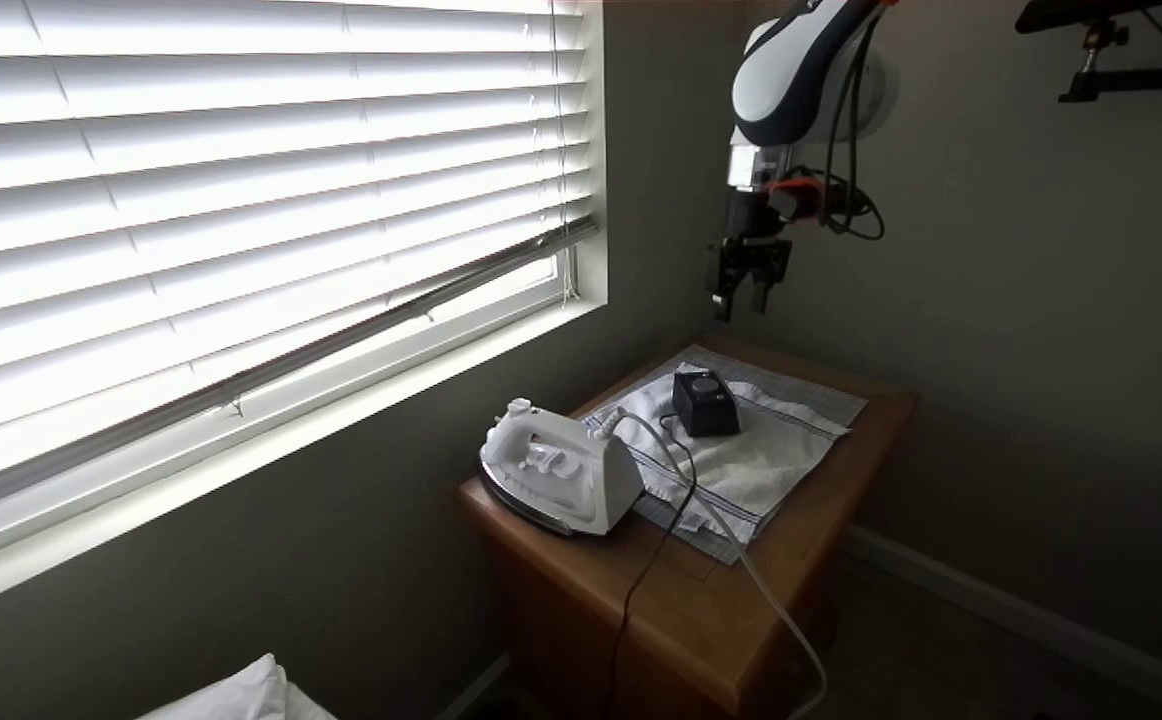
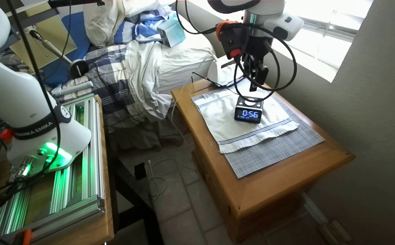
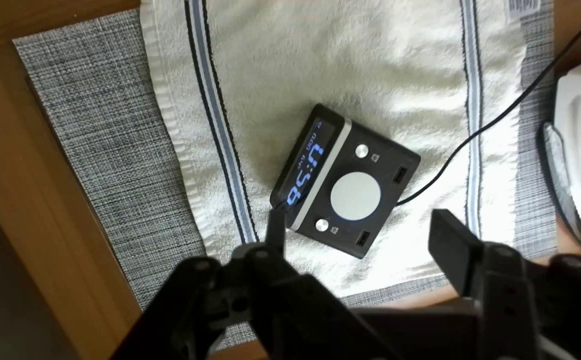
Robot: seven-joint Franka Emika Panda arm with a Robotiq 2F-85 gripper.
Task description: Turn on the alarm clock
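Note:
The alarm clock (image 1: 707, 408) is a small black box on a white towel on the wooden nightstand. Its lit display reads 0:56 in an exterior view (image 2: 248, 115). In the wrist view the alarm clock (image 3: 355, 196) shows a large pale round button between two small silver buttons on its top. My gripper (image 1: 741, 302) hangs in the air above the nightstand, apart from the clock. It also shows in an exterior view (image 2: 256, 81), partly behind looped cables. In the wrist view the gripper (image 3: 359, 222) is open with nothing between its fingers; the left fingertip overlaps the clock's corner.
A white iron (image 1: 556, 472) with a cord stands beside the clock, near the nightstand's edge. A thin black cable (image 3: 485, 127) runs from the clock. The towel (image 2: 214, 115) lies on a grey placemat (image 2: 269, 156). A window with blinds (image 1: 271, 170) and walls border the nightstand (image 2: 306, 173).

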